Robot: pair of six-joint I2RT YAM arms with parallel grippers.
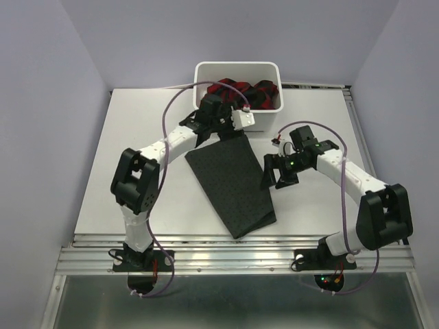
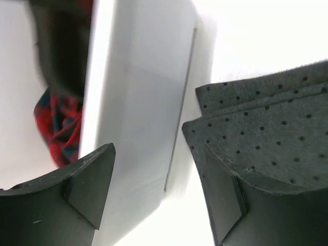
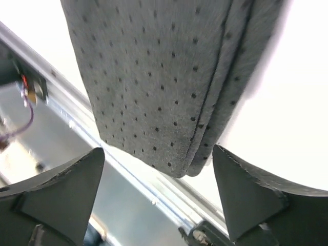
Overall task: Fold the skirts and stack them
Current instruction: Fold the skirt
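Grey dotted skirt [image 1: 233, 185] lies folded flat on table [image 1: 151, 137], R gripper [image 3: 159, 154] just beside its right edge, jaws wide, nothing held. L gripper [image 2: 156, 154] at its far end by white tub [image 1: 236, 65], jaws wide too; plaid skirt [image 1: 236, 89] bunched inside tub.

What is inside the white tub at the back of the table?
A crumpled red-and-navy plaid skirt lies in the white tub. The left arm covers the tub's near left corner, and the cloth hides the tub's bottom, so anything underneath cannot be seen.
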